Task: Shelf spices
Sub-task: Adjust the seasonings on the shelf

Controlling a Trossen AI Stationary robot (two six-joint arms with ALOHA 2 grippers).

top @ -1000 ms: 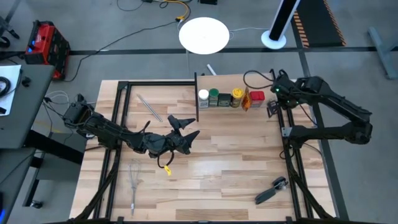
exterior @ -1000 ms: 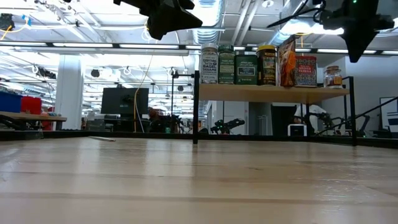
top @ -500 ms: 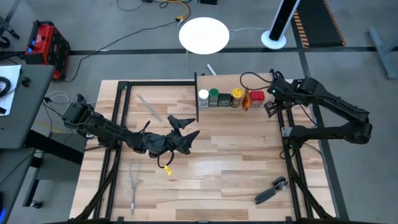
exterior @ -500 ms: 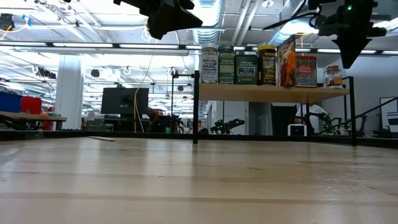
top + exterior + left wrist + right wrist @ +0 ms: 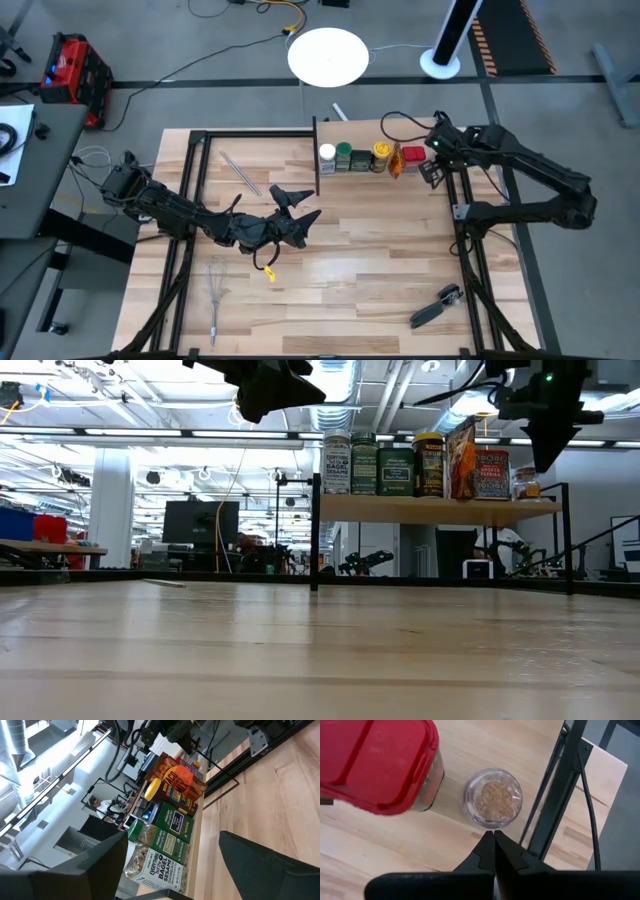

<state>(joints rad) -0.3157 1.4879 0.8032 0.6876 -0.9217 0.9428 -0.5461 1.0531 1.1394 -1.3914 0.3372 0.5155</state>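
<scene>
The shelf (image 5: 430,510) stands at the table's far side. Its board carries a row of spices: white-capped (image 5: 327,153), green-capped (image 5: 344,153), dark square (image 5: 361,158), yellow-capped (image 5: 381,152), orange (image 5: 395,160) and red-capped (image 5: 412,155). A small clear jar of brown powder (image 5: 493,799) stands on the board between the red-capped tin (image 5: 375,765) and the black end post (image 5: 560,785). My right gripper (image 5: 494,840) is shut and points steeply down beside that jar (image 5: 527,483). My left gripper (image 5: 295,205) hangs open and level over mid-table, facing the shelf. My right gripper's shut fingertips (image 5: 490,837) come from above, slanting down, to the clear jar's rim (image 5: 494,824) on the side by the end post. I cannot tell whether they touch it. The jar stands upright on the board.
A wire whisk (image 5: 216,290) lies near the table's front left. A black-handled tool (image 5: 435,307) lies at the front right, and thin metal rods (image 5: 240,172) at the far left. A yellow tag (image 5: 268,272) hangs under the left arm. Bare planks (image 5: 350,270) lie between them.
My right gripper, still shut, has moved toward the table's left and a little down, from beside the end post to the clear jar's rim. My left gripper has kept still.
</scene>
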